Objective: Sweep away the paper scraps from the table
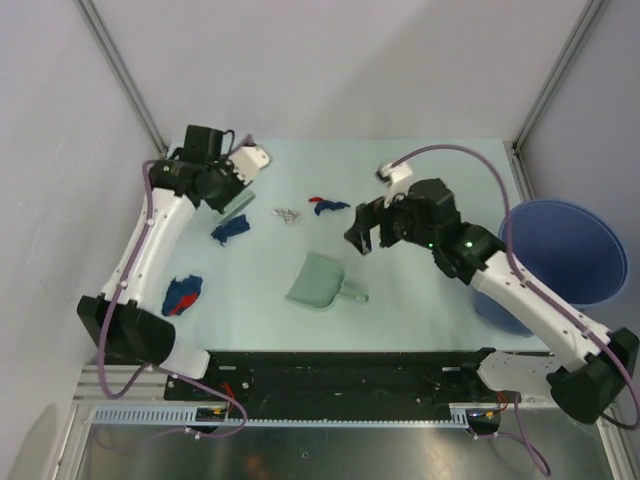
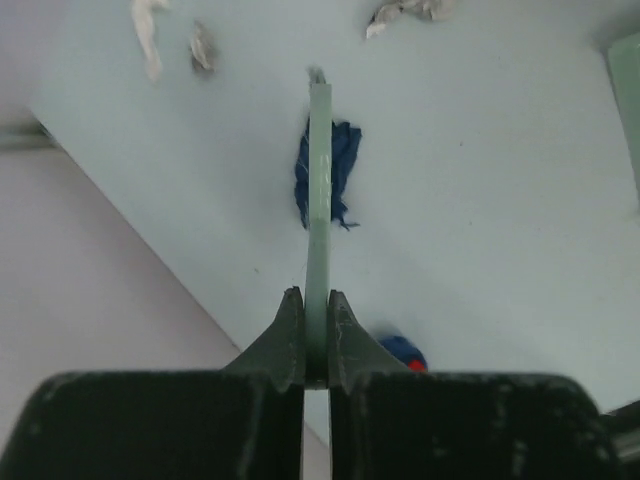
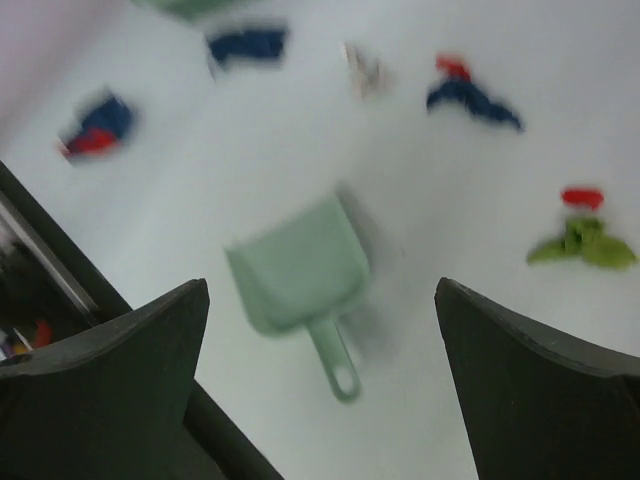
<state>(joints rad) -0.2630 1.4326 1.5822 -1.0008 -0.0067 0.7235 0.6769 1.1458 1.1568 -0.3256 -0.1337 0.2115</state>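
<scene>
While the paper scraps (image 1: pixel 230 230) lie scattered over the left and far middle of the table (image 1: pixel 430 300), one dark blue scrap sits right by the brush (image 2: pixel 319 170), which the left gripper (image 2: pixel 316 325) clamps tight by its thin green edge. Dustpan (image 1: pixel 320 282) lies flat mid-table, apart from the scraps. Right gripper (image 3: pixel 320 290) hovers above it, jaws spread wide, holding nothing.

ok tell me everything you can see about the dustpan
The dustpan is sage green and looks like moulded plastic: a shallow scoop with raised side walls and a short handle ending in a hanging loop. It lies flat on the pale table, near the middle front, handle toward the right arm's side. Its scoop looks empty. Nothing touches it; the open right gripper hangs just beyond it, apart.
</scene>
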